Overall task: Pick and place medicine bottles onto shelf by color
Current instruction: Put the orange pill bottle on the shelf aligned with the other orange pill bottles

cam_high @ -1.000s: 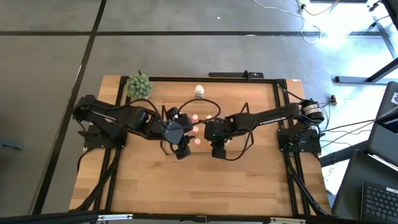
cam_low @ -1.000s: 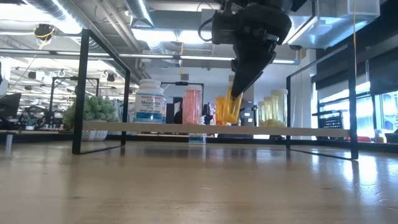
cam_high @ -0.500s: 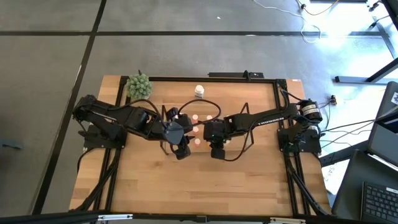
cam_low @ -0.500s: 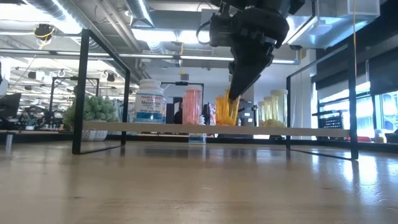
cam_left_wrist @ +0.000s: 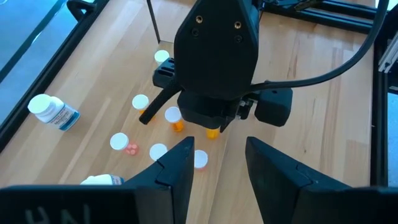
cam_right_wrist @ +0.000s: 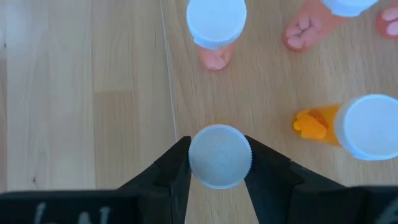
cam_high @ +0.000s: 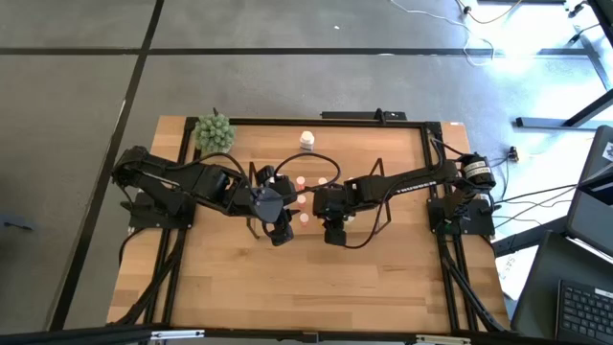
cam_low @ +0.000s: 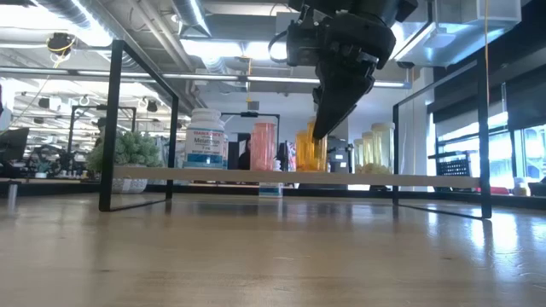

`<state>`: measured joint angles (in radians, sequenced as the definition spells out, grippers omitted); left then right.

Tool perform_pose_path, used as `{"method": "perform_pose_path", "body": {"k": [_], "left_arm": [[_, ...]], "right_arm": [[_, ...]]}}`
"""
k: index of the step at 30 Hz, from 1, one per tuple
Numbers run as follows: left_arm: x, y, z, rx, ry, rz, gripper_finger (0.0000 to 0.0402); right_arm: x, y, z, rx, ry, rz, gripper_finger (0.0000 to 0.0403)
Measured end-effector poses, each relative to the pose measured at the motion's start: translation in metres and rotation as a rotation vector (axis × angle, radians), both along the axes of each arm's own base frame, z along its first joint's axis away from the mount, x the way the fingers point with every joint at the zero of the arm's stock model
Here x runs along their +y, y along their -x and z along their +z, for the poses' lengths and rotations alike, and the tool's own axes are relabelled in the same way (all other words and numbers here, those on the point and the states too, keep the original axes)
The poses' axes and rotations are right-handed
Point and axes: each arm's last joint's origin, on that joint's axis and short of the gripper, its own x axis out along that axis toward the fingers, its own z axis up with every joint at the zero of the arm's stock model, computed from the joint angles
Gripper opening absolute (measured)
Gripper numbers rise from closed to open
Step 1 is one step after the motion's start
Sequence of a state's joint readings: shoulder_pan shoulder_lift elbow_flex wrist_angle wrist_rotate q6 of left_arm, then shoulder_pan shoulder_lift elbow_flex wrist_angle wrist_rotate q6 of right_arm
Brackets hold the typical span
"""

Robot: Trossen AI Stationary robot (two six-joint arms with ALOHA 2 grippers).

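My right gripper (cam_right_wrist: 219, 163) reaches down over the shelf (cam_low: 256, 177) and is part open around an orange medicine bottle (cam_low: 310, 150) with a white cap. A second orange bottle (cam_right_wrist: 357, 127) and a pink one (cam_right_wrist: 216, 28) stand close by. Other pink (cam_low: 264, 145) and cream (cam_low: 380, 147) bottles stand in a row on the shelf board. A larger white bottle (cam_low: 206, 139) stands farther left. My left gripper (cam_left_wrist: 221, 162) hovers open beside the right one, to its left, with nothing between its fingers. My right gripper has the orange bottle's white cap (cam_right_wrist: 219, 134) between its two fingers, one on each side. The fingers come from above, slanting steeply down. The bottle stands upright with its bottom (cam_low: 310, 169) on the shelf board.
A green round plant (cam_high: 214, 131) sits at the table's far left corner. The black table frame (cam_low: 112, 128) rises around the work area. Thin shelf wires (cam_left_wrist: 152, 18) stand near the bottles. Bare wood lies toward the near edge (cam_high: 306, 287).
The orange bottle, tilted in my right gripper a second ago, now stands upright on the shelf board. The gripper has stayed over it.
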<state>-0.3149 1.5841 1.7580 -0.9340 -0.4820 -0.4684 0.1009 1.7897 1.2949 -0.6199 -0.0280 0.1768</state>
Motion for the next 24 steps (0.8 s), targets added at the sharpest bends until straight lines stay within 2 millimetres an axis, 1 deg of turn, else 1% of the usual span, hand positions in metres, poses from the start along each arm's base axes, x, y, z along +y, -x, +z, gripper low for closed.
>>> {"method": "perform_pose_path", "body": {"k": [13,16,24], "left_arm": [[0.0000,0.0000,0.0000,0.000,0.000,0.000,0.0137],[0.0000,0.0000,0.0000,-0.001,0.000,0.000,0.0137],[0.0000,0.0000,0.0000,0.000,0.000,0.000,0.0137]], "right_arm": [[0.0000,0.0002,0.0004,0.001,-0.010,-0.020,0.0137],[0.0000,0.0002,0.0005,0.001,-0.010,-0.021,0.0149],[0.0000,0.0002,0.0008,-0.002,-0.001,-0.002,0.0203]]}}
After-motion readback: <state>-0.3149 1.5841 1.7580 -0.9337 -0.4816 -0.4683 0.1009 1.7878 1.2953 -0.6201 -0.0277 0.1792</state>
